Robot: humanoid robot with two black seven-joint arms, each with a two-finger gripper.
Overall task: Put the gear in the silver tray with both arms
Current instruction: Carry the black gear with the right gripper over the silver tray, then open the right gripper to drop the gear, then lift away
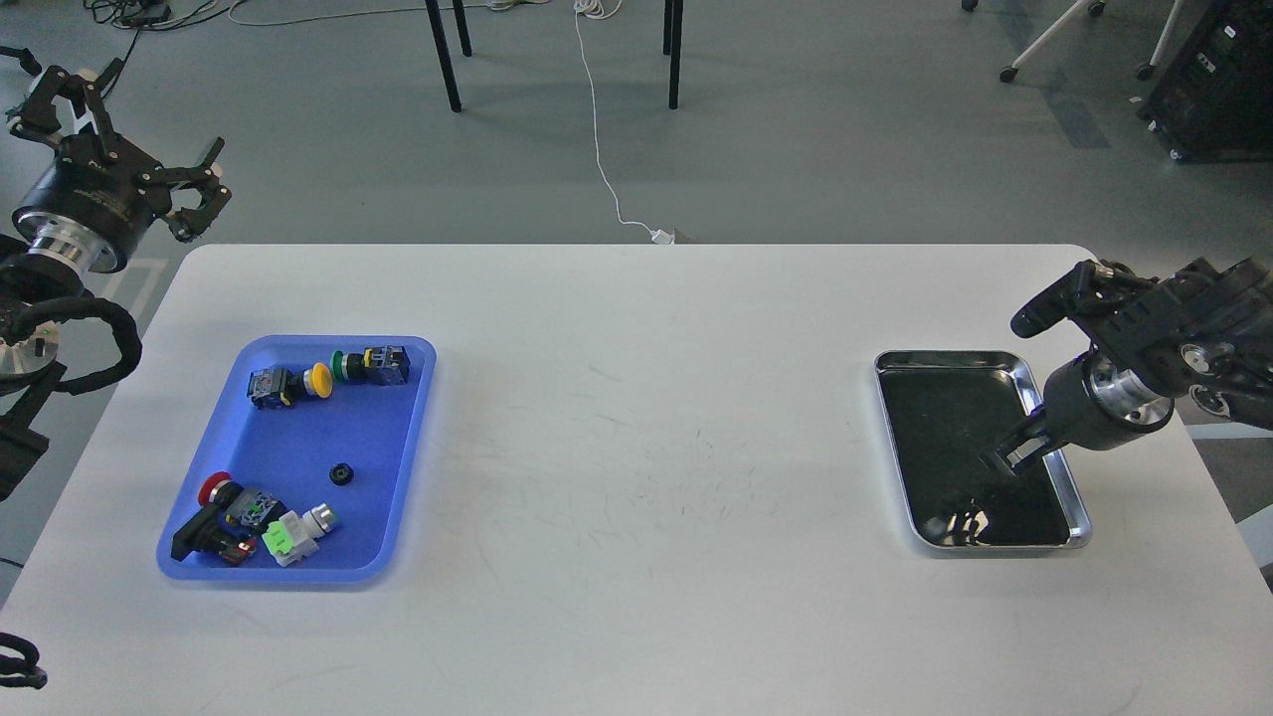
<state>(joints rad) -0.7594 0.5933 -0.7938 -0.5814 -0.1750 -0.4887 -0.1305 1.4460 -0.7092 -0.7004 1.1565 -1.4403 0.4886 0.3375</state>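
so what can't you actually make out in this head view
- Right gripper: dark against the shiny rectangular silver tray's dark floor, so open or shut is unclear.
- Small black round part in the blue plastic tray: too small to confirm gear teeth.
- Both arms' upper parts: cut off by the frame edges.

Single head view, high, angled forward and down over the white table (636, 418). Tabletop in frame except its near edge, at middle distance; grey floor (796, 149) and chair legs beyond the far edge. Arms enter at left and right borders. Small objects probably too distant for detail
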